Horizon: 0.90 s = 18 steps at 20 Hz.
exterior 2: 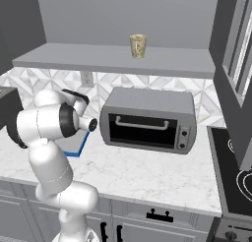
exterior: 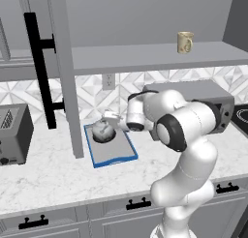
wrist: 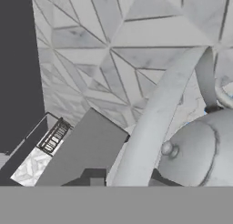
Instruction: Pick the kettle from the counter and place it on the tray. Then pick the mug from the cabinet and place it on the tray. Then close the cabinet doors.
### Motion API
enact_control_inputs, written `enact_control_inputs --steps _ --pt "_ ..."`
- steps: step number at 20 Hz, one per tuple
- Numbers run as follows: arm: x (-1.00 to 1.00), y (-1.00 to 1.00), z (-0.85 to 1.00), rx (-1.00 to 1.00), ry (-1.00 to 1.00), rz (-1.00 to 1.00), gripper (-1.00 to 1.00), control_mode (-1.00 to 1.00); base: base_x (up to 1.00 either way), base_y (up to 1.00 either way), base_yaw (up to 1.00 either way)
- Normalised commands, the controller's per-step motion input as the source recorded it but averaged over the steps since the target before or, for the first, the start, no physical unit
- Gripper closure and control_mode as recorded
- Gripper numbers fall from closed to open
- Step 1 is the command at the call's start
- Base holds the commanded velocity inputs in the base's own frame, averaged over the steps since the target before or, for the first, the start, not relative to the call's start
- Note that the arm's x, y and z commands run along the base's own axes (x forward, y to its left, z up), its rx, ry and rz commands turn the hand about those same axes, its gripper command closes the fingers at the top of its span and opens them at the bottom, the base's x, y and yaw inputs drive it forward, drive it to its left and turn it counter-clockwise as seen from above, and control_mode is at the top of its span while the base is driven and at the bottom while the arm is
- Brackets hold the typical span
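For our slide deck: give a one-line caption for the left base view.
Kettle sits on the blue-rimmed tray, gripper at it; mug waits on the cabinet shelf.

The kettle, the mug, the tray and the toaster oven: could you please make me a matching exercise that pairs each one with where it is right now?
Things:
1. kettle
2. mug
3. tray
4. toaster oven

Places:
A. on the cabinet shelf
B. flat on the counter, beside the open cabinet door
C. on the tray
D. on the counter, below the mug's shelf

Pairs: 1-C, 2-A, 3-B, 4-D
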Motion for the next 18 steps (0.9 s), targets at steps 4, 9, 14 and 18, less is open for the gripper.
enact_control_inputs --steps 4,9,14,18 --pt "0.0 0.46 -0.28 0.0 -0.2 -0.04 -1.0 -1.0 0.0 0.0 0.0" --pt "-0.1 0.06 -0.11 0.0 -0.07 -0.21 -1.0 -1.0 0.0 0.0 0.0" --pt "-0.02 0.0 0.0 0.0 0.01 -0.25 -1.0 -1.0 0.0 0.0 0.0" --pt "0.0 -0.01 0.21 -0.09 0.27 -0.18 -1.0 -1.0 0.0 0.0 0.0"
